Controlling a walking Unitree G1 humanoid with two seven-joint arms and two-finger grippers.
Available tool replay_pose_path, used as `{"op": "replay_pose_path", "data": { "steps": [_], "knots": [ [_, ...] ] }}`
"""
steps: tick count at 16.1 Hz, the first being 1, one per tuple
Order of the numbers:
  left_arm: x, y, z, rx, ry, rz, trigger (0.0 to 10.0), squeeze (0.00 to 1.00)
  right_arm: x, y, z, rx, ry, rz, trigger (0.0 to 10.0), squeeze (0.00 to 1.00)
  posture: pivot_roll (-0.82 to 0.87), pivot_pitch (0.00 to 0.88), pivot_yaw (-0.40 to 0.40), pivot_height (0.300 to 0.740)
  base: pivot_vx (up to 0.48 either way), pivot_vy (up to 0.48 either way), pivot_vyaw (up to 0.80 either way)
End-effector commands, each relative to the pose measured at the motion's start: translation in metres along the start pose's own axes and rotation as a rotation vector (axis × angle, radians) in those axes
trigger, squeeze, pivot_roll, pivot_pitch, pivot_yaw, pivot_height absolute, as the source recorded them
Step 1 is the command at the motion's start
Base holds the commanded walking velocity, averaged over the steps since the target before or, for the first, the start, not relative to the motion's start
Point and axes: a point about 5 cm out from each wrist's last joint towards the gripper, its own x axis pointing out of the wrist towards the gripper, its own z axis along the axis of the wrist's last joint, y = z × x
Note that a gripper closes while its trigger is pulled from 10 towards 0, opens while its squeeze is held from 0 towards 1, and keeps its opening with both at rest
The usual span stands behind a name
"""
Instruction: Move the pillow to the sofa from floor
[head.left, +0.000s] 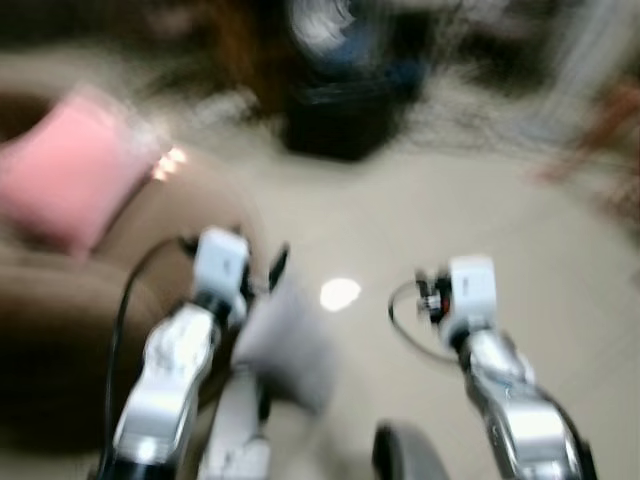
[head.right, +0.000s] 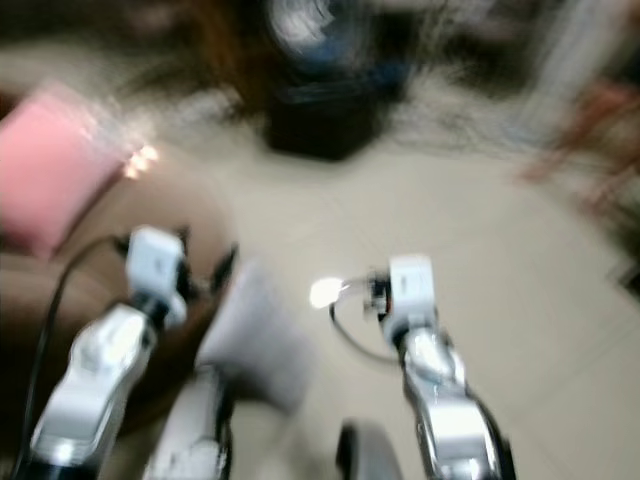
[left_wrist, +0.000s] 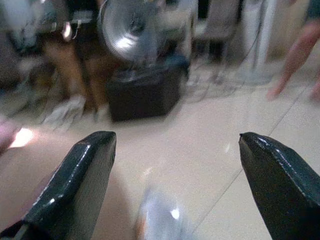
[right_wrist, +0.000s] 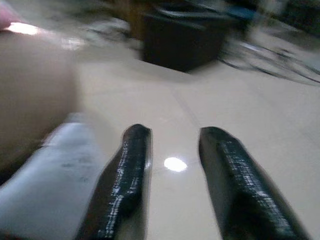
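A grey pillow (head.left: 285, 350) shows low between my two arms, beside the brown sofa (head.left: 70, 320); the blur hides whether it rests on the floor. It also lies just beside the fingers (right_wrist: 122, 185) of my right gripper (right_wrist: 172, 145), which is open a little with bare floor in the gap. My left gripper (left_wrist: 175, 150) is wide open above the floor at the sofa's edge, with the pillow (left_wrist: 157, 215) as a pale blur low between its fingers and not gripped. A pink pillow (head.left: 65, 175) lies on the sofa.
A black box (head.left: 340, 120) with a round fan (left_wrist: 130, 25) behind it stands ahead on the pale tiled floor (head.left: 500, 220). Cables and clutter lie around it. A person's bare legs (left_wrist: 295, 55) are at the far right.
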Motion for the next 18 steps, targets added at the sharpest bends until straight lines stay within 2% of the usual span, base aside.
{"op": "replay_pose_path", "data": {
  "steps": [1, 11, 14, 17, 18],
  "knots": [
    [0.002, 0.001, 0.005, 0.007, -0.012, -0.018, 10.0, 1.0, -0.001, 0.004, 0.002, 0.021, -0.022, 0.024, 10.0, 1.0, -0.01, 0.057, -0.028, 0.601, 0.0, 0.0, 0.0],
    [0.001, -0.001, 0.009, -0.03, -0.03, -0.061, 10.0, 1.0, -0.006, 0.004, -0.003, 0.054, -0.047, 0.047, 10.0, 1.0, -0.01, 0.045, -0.021, 0.601, 0.0, 0.0, 0.0],
    [0.002, -0.001, 0.01, -0.022, -0.033, -0.06, 10.0, 1.0, -0.007, 0.002, -0.005, 0.057, -0.048, 0.042, 10.0, 1.0, -0.01, 0.046, -0.02, 0.601, 0.0, 0.0, 0.0],
    [0.002, 0.001, 0.01, 0.016, -0.037, -0.051, 10.0, 1.0, -0.008, 0.004, -0.01, 0.053, -0.025, 0.049, 10.0, 1.0, -0.01, 0.053, -0.017, 0.601, 0.289, 0.0, -0.25],
    [0.001, 0.002, 0.009, 0.028, -0.03, -0.044, 10.0, 1.0, -0.008, 0.004, -0.011, 0.018, -0.018, 0.043, 10.0, 0.39, -0.01, 0.057, -0.017, 0.601, 0.394, 0.0, -0.73]
  ]
}}
